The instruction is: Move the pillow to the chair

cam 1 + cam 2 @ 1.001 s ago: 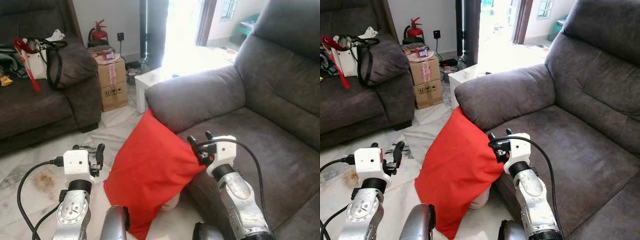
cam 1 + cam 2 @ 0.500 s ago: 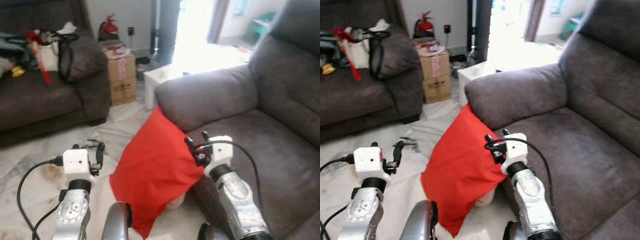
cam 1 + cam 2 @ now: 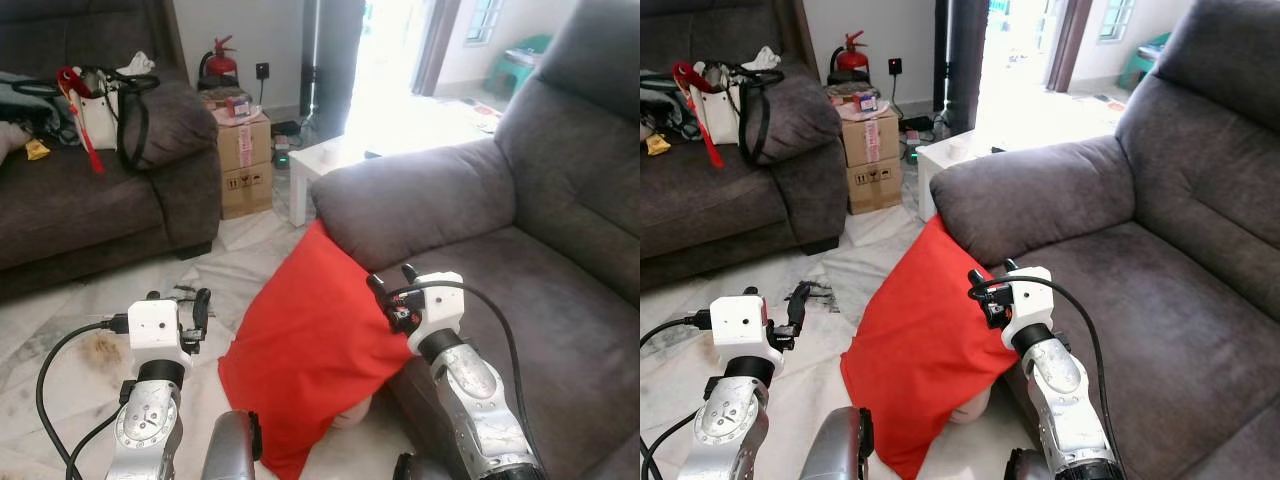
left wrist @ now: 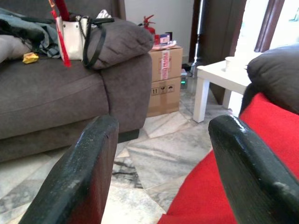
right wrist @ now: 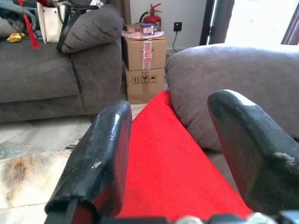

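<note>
Red pillow leans against the grey armchair, unheld. Right gripper spread wide just above its edge; left gripper likewise spread, beside it, both poised for pickup.

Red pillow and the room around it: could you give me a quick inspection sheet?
Surface: marble floor.
Job's things: red pillow leans on the floor against the grey armchair, under its armrest.
Clutter: cardboard boxes, white bag on the sofa.
Pincers: left pincer open beside the pillow; right pincer open at its upper edge.
Cables: black cables on both arms.
Surroundings: fire extinguisher, white side table.
</note>
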### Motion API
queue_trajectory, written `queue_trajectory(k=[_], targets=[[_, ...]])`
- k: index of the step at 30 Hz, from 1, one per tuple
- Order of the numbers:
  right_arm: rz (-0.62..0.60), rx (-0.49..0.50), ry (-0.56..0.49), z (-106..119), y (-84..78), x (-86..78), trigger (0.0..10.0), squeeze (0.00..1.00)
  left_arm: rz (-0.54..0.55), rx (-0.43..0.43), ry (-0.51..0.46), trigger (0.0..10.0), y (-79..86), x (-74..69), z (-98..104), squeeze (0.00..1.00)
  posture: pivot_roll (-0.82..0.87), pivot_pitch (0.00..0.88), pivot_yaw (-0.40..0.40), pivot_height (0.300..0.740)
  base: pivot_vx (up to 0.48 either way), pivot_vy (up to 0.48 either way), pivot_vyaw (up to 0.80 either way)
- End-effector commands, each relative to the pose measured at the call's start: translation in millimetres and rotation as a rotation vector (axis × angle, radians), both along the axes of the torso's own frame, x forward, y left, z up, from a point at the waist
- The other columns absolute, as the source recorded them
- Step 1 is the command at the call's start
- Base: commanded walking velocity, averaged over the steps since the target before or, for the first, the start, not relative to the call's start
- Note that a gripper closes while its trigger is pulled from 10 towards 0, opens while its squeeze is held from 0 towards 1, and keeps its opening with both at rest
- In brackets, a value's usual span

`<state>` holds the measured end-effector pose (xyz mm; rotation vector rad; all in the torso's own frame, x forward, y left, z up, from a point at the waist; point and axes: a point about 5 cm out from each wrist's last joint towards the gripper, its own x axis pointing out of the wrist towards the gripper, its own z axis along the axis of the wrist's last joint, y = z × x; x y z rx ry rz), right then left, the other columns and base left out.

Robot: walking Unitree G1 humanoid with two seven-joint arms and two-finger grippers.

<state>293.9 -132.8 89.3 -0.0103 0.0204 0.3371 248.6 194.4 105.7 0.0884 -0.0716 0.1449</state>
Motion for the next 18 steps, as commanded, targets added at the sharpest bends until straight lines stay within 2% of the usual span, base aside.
queue_trajectory(k=[1, 12, 18], targets=[[-0.005, -0.005, 0.000, 1.1, -2.6, 0.8, 10.0, 0.00, -0.008, -0.012, -0.005, 10.0, -1.6, 1.7, 1.9, 0.00, 0.04, 0.000, -0.058, 0.578, 0.292, 0.000, 0.00], [0.009, -0.028, -0.006, 1.5, -0.9, 0.6, 10.0, 0.00, -0.011, -0.015, -0.006, 10.0, -2.6, 2.0, 2.1, 0.00, 0.04, 0.000, -0.061, 0.578, 0.300, 0.000, 0.00], [-0.007, -0.023, 0.015, -1.3, -5.0, 0.6, 10.0, 0.00, -0.020, -0.014, -0.010, 10.0, -4.1, 1.8, 2.4, 0.00, 0.04, 0.000, -0.063, 0.578, 0.234, 0.000, 0.00]])
